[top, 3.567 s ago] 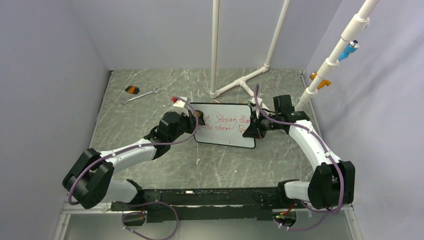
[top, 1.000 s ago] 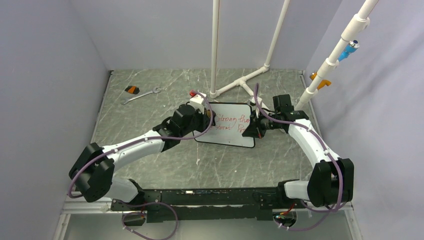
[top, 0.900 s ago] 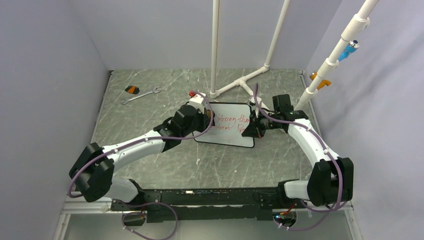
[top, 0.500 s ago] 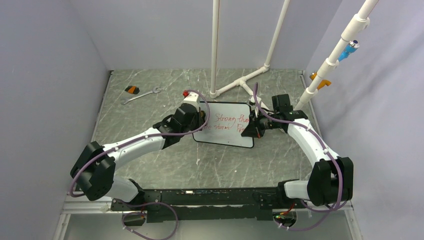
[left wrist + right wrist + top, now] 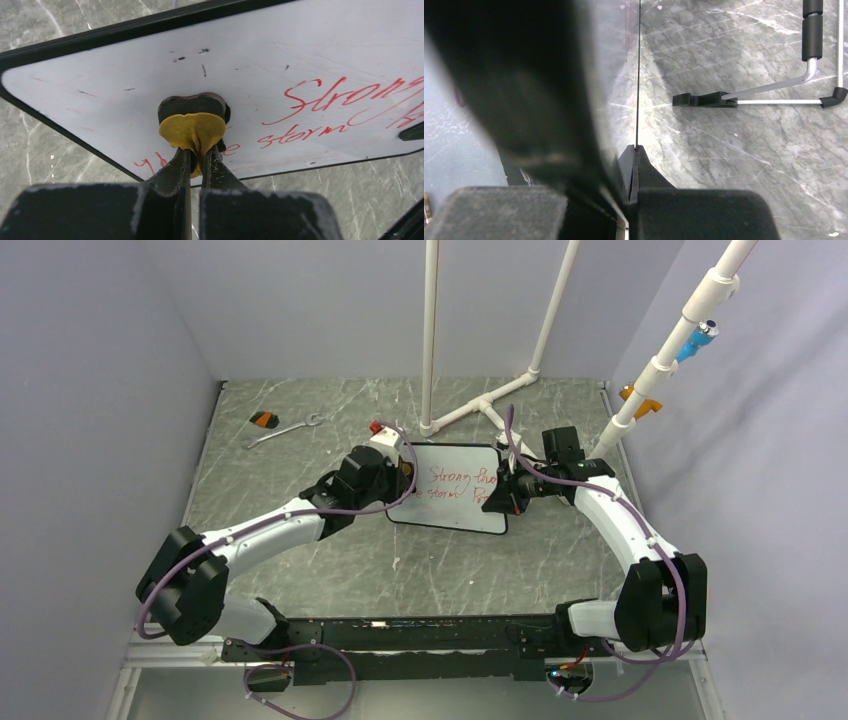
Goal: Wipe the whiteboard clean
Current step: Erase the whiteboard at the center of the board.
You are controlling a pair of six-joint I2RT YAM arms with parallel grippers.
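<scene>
Grey marbled table [image 5: 470, 570], grey walls. Left gripper [image 5: 403, 472] found shifted leftward versus one second ago; more red writing uncovered. Whiteboard [image 5: 455, 495] set mid-table between grippers: "Strong", "storm" legible, left end wiped, faint red traces left. Left wrist view: jaws clamped on yellow-and-black pad [image 5: 192, 127], pressed against board. Right wrist view: right gripper [image 5: 633, 157] pinched on board's edge, wire stand [image 5: 774, 97] seen behind.
</scene>
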